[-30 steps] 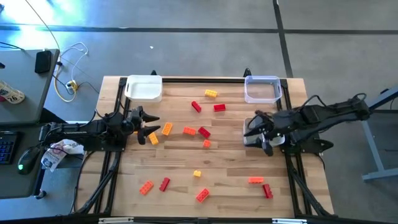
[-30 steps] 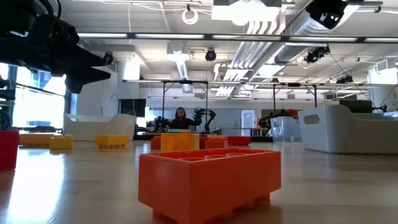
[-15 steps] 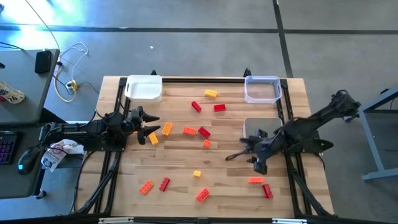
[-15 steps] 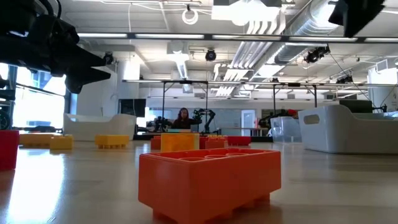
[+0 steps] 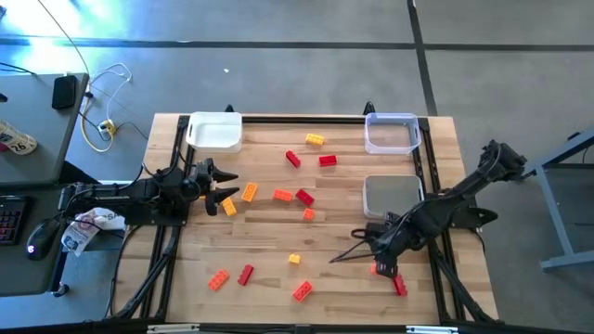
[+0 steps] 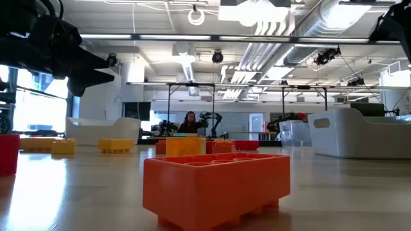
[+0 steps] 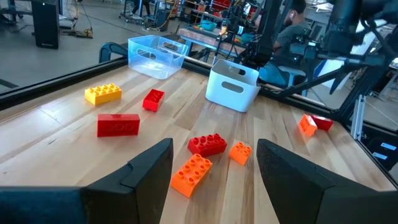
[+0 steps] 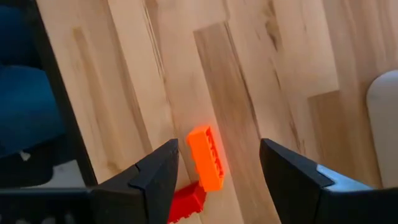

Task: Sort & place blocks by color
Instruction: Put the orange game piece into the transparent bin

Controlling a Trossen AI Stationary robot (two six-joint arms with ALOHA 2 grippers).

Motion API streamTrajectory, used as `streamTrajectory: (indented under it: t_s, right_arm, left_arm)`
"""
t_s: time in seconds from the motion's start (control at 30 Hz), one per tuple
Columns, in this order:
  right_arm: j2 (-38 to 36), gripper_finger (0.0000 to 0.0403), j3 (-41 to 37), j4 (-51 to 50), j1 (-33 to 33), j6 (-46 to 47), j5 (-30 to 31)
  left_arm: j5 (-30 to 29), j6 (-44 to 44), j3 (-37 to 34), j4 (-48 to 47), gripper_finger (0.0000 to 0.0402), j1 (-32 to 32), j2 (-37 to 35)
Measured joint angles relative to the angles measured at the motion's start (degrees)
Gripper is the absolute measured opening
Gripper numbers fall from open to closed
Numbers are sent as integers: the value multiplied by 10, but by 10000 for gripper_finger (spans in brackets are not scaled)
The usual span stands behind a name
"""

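- Over the near right part of the worktop (image 5: pixel 278 237), the right pincer (image 8: pixel 217 163) points down with its fingers spread and nothing between them.
- Directly below it, framed between the two fingers in the right wrist view, an orange block (image 8: pixel 206 156) lies flat on the wood.
- A red block (image 8: pixel 185 201) lies touching that orange block's end, partly behind one finger.
- From above, the same pair shows beside the right pincer (image 5: pixel 379 252): orange block (image 5: pixel 380 269) and red block (image 5: pixel 399 286).
- Behind the right pincer stands a white tray (image 5: pixel 390 193); farther back, at the far corner, a clear tray (image 5: pixel 391 133).
- At the left edge of the worktop, the left pincer (image 5: pixel 221 190) waits above the wood, fingers spread, empty.
- Just beside its fingertips lie an orange block (image 5: pixel 249 192) and a yellow-orange block (image 5: pixel 229 208).
- Ahead of the left pincer (image 7: pixel 214 163), near its fingers, lie an orange block (image 7: pixel 192 173), a red block (image 7: pixel 207 144) and a small orange block (image 7: pixel 239 151).
- Farther ahead of it lie a red block (image 7: pixel 118 124), a tilted red block (image 7: pixel 153 99) and a yellow block (image 7: pixel 103 93).
- More blocks lie scattered along the near edge, between the two arms, well apart from both pincers.
- A second white tray (image 5: pixel 215 131) stands at the far left corner, behind the left pincer.
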Motion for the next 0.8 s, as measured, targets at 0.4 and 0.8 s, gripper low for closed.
streamTrajectory:
  t_s: [0.4,0.8]
  right_arm:
    - [83,210,0,2,57,28,-5]
    - [153,210,-1,32,88,28,-11]
  left_arm:
    - [0,0,0,0,220,0,0]
    - [0,-4,0,0,220,0,0]
